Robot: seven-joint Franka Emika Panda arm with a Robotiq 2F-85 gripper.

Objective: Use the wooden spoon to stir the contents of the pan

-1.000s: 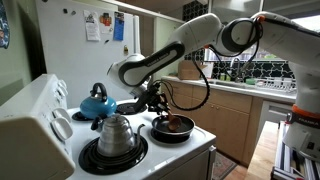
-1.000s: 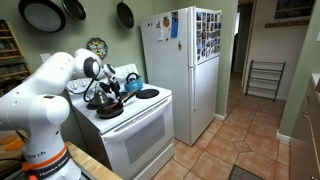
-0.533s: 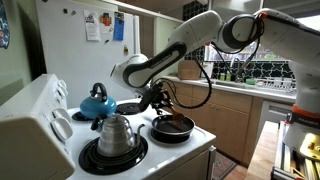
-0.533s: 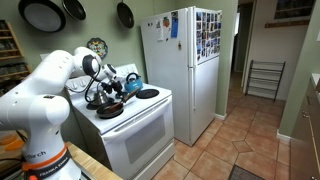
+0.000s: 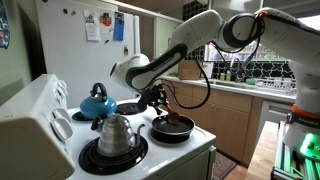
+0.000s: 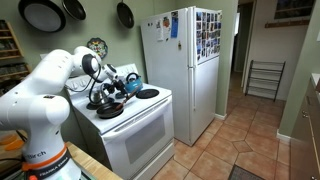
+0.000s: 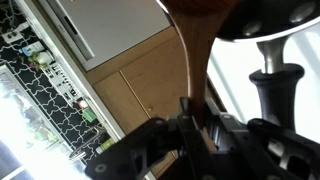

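My gripper (image 5: 156,98) hangs over the far side of the black pan (image 5: 172,132) on the stove's front burner and is shut on the wooden spoon (image 5: 166,112). The spoon slants down into the pan, which looks empty. In the wrist view the light wood handle (image 7: 196,55) runs up from between the shut fingers of the gripper (image 7: 197,115) toward the pan's dark rim (image 7: 268,20). The pan's long dark handle (image 7: 278,90) lies beside it. In an exterior view the gripper (image 6: 127,96) sits low over the pan (image 6: 110,112), and the spoon can be seen in the pan.
A blue kettle (image 5: 97,102) stands on a back burner and a shiny steel kettle (image 5: 114,135) on the burner next to the pan. A white fridge (image 6: 182,60) stands beside the stove. Wooden cabinets (image 5: 228,115) and a counter lie behind the pan.
The arm has shifted slightly to the left and the spoon head has moved a little inside the pan. The grip on the spoon is unchanged.
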